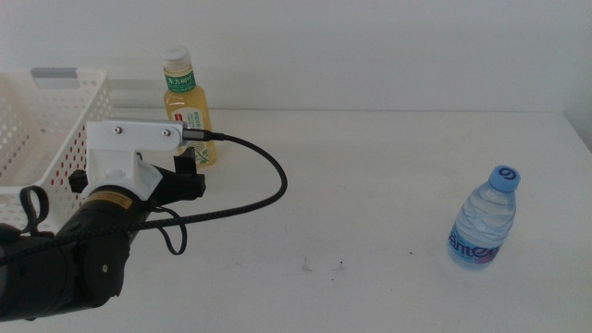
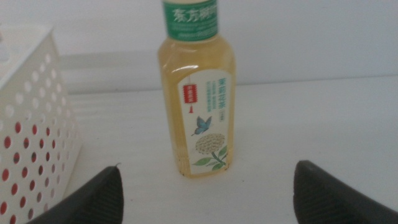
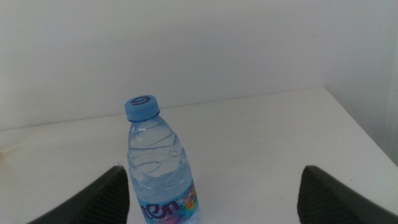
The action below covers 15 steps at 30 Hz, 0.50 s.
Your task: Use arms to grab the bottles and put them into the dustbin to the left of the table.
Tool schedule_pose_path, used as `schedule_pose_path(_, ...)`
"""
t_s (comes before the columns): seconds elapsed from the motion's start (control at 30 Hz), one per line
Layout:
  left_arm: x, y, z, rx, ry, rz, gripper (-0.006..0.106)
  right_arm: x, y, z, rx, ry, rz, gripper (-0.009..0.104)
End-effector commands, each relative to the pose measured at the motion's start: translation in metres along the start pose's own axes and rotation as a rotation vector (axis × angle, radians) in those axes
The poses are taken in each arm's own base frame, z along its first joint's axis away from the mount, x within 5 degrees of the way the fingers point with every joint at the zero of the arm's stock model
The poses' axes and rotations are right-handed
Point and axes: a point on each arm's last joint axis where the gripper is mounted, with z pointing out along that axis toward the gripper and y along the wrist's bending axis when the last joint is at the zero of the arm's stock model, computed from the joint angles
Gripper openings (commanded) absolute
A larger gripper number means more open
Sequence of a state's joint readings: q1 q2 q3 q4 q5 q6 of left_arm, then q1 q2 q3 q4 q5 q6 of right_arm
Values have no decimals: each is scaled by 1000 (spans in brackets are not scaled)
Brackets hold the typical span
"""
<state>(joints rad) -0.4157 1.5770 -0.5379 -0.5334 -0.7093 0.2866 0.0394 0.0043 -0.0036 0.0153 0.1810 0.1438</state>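
The yellow tea bottle [image 1: 190,106] with white cap and green label stands upright at the back of the table, right beside the white perforated dustbin [image 1: 55,120]. My left gripper [image 1: 188,172] is open just in front of the bottle. In the left wrist view its jaws stand wide apart, with the bottle [image 2: 198,106] centred a little ahead of the left gripper [image 2: 208,171]. The small clear water bottle [image 1: 485,220] with blue cap stands at the right. My right gripper [image 3: 214,171] is open, with the water bottle [image 3: 158,168] just ahead near one jaw. The right arm is out of the middle view.
The dustbin's wall [image 2: 31,124] is close beside the left jaw, and something red shows through its lower holes. The white table [image 1: 370,185] has small dark specks near its front middle. A thick black cable [image 1: 268,180] loops from the left arm.
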Motion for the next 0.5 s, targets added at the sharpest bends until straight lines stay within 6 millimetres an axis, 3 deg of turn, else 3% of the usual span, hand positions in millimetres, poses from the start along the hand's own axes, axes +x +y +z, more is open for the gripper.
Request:
schedule_pose_path(0.0, 5, 2, 1, -25, 9, -39, 94, 1, -1, 0, 11, -6, -13, 90)
schedule_pose_path(0.17, 18, 1, 15, -44, -41, -21, 94, 1, -1, 0, 11, -6, -13, 90)
schedule_pose_path(0.33, 30, -5, 43, -64, -111, -117, 94, 1, -1, 0, 11, -6, -13, 90)
schedule_pose_path(0.47, 33, -7, 67, -81, -128, -75, 94, 1, -1, 0, 11, -6, -13, 90)
